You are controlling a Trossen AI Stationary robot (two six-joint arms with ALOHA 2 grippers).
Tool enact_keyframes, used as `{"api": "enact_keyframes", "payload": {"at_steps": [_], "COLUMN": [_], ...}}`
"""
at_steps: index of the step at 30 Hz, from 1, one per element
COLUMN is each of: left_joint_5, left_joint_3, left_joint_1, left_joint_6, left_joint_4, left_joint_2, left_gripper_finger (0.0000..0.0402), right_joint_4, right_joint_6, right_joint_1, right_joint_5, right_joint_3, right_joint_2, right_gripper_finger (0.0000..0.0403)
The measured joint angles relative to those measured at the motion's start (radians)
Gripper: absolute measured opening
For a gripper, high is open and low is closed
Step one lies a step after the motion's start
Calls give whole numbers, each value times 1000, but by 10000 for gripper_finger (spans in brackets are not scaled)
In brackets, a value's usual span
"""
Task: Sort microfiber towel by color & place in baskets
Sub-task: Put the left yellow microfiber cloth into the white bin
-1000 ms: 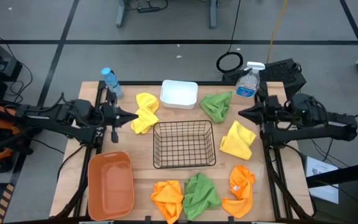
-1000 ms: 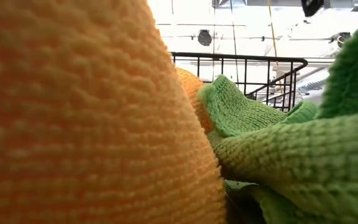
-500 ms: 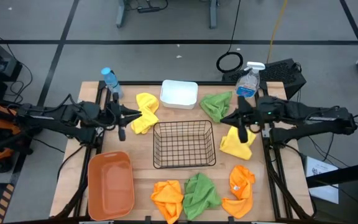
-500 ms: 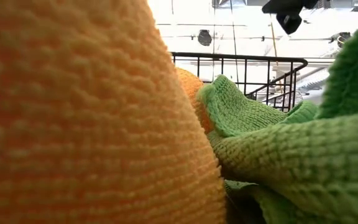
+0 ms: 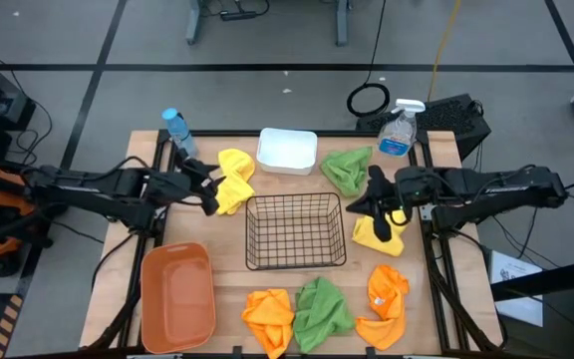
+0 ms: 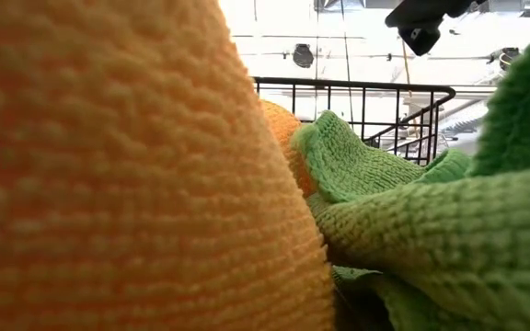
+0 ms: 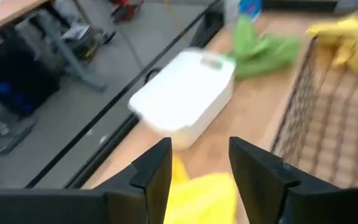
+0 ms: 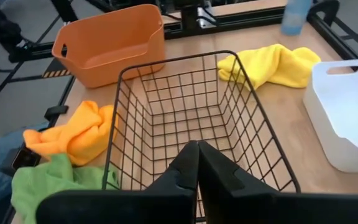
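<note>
Wood tabletop (image 5: 237, 254), seen from above: my left gripper (image 5: 210, 195) sits at the edge of one yellow towel (image 5: 231, 179), just left of the black wire basket (image 5: 294, 230). My right gripper (image 5: 371, 204) hangs over the gap between the basket's right side and the second yellow towel (image 5: 381, 227), with a green towel (image 5: 347, 169) just behind it. White tub (image 5: 287, 152) stands behind the basket; orange tub (image 5: 177, 295) at front left. Along the front edge lie an orange towel (image 5: 268, 316), a second green towel (image 5: 322, 307) touching it, and another orange towel (image 5: 385, 303) further right. Water bottle (image 5: 176, 130) and spray bottle (image 5: 398, 130) stand at the back corners.

Low view: orange cloth (image 6: 109, 175) and green cloth (image 6: 412, 221) fill the frame; basket rim (image 6: 357, 89) behind them, one dark gripper (image 6: 421, 23) above; whose, I cannot tell from here.

Left wrist view: my fingers (image 7: 154, 174) are apart, yellow towel (image 7: 204, 199) between and below them. White tub (image 7: 185, 99) ahead, basket mesh (image 7: 328, 124) beside it.

Right wrist view: my fingers (image 8: 188, 177) are pressed together, nothing between them, hanging over the basket (image 8: 191, 118). Orange tub (image 8: 114, 43), yellow towel (image 8: 272, 65) and white tub (image 8: 347, 112) lie beyond; orange towel (image 8: 73, 134) and green towel (image 8: 48, 183) sit beside the basket.
</note>
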Motion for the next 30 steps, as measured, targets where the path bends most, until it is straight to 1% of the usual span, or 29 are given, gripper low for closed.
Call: {"api": "enact_keyframes", "payload": {"at_steps": [2,6,10,14,18,22,24,27,30], "left_joint_5": [23,115,223,343,372,432,426,388,391], "left_joint_3": [0,-1,-26,-42,-42,-42,-43,-43,-43], "left_joint_1": [30,119,199,265,339,414,429,433,434], "left_joint_6": [1,44,149,196,262,308,325,332,330], "left_joint_4": [-60,-144,-121,-86,-75,-68,-64,-58,-37], "left_joint_2": [18,53,90,153,238,316,343,373,397], "left_gripper_finger": [181,211,236,244,244,244,244,244,244], "right_joint_4": [0,-11,-32,-59,-81,-91,-96,-98,-98], "right_joint_6": [-8,-32,-49,-54,-58,-51,-37,-28,-29], "right_joint_1": [14,38,56,72,89,110,124,149,171], "right_joint_5": [0,0,0,0,0,1,1,2,29], "right_joint_3": [0,0,0,0,0,-1,-1,-1,-1], "right_joint_2": [0,0,0,0,0,0,0,0,0], "right_gripper_finger": [0,0,0,0,0,0,0,0,0]}}
